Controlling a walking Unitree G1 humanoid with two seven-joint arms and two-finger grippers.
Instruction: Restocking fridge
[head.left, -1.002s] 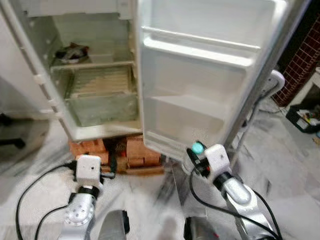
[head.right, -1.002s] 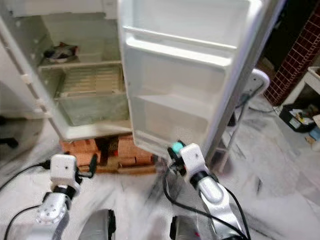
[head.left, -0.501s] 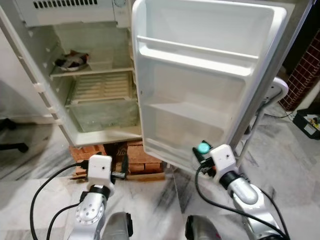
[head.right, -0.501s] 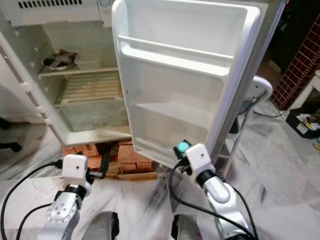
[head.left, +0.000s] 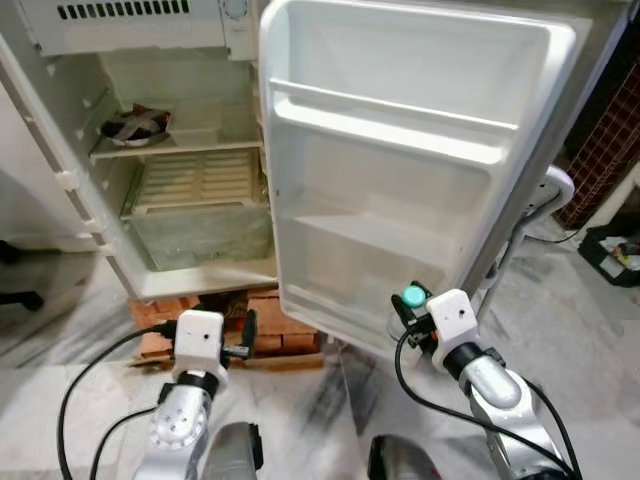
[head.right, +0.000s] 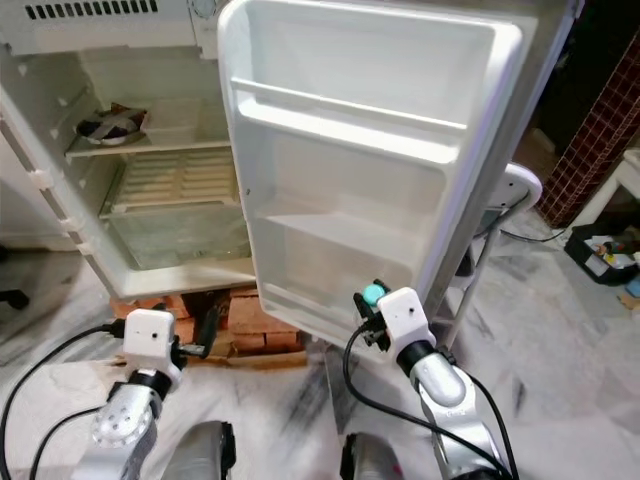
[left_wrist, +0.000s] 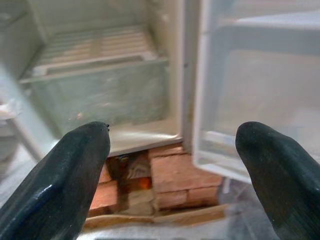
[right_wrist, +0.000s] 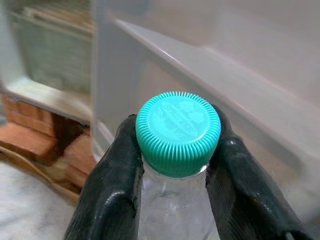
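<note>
The white fridge (head.left: 110, 250) stands open on bricks, its door (head.left: 400, 190) swung wide toward me with bare door shelves. My right gripper (head.left: 408, 312) is shut on a clear bottle with a teal cap (head.left: 412, 296), held just in front of the door's lowest shelf; in the right wrist view the cap (right_wrist: 178, 127) sits between both black fingers (right_wrist: 114, 190). My left gripper (head.left: 245, 338) is low by the bricks, open, with its fingers (left_wrist: 60, 175) wide apart and nothing between them.
A dark bowl (head.left: 135, 124) sits on the fridge's upper shelf, above a crisper drawer (head.left: 200, 235). Red bricks (head.left: 270, 325) prop the fridge. A white stand (head.left: 545, 195) and a black crate (head.left: 612, 255) lie right of the door on the marble floor.
The camera has steadied and shifted slightly. My right gripper with the bottle has stayed close to the door's lower shelf; the left gripper has moved a little.
</note>
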